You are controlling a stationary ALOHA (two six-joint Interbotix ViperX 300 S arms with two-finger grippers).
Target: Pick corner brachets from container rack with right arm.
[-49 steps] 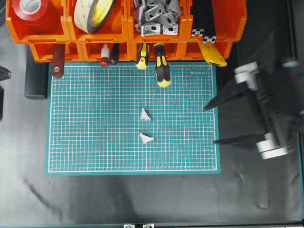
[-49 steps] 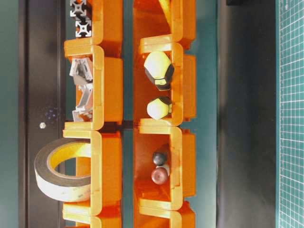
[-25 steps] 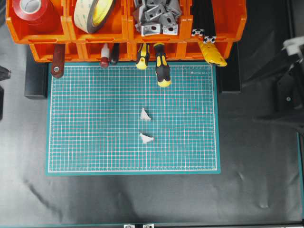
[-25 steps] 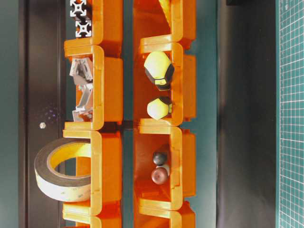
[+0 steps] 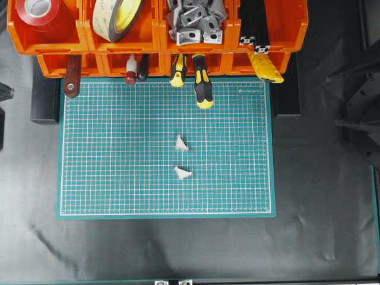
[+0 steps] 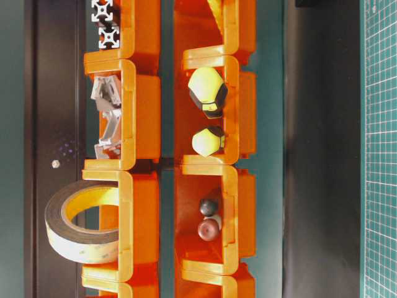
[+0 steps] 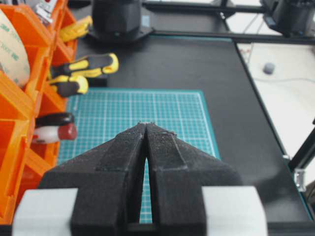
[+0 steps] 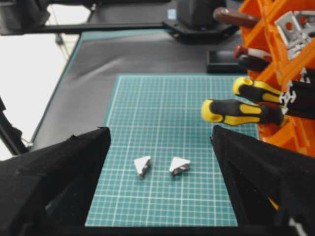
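The container rack [image 5: 157,44] is sitting along the far edge of the desk [image 5: 178,249], its orange bins in 2 tiers. In the upper tier, 1 bin is holding a red tape roll [image 5: 41,15], the next a cream tape roll [image 5: 122,18], the next a heap of silver corner brachets [image 5: 193,21], and the last black slotted bars [image 5: 254,27]. Below, a brown-handled tool [image 5: 72,74], 2 small red and dark tools [image 5: 135,70], 2 yellow-and-black screwdrivers [image 5: 196,77] and a yellow tool [image 5: 265,68] are sticking out toward the green cutting mat [image 5: 119,178]. 2 more loose brackets [image 5: 181,157] are lying near the middle of the mat, close together but not touching. The right hand [image 8: 160,142] is standing wide, holding nothing, at the right border of the overhead view, well apart from both the binned and the loose brackets. The left hand [image 7: 146,129] is pressed nearly together, its tips meeting with nothing between them.
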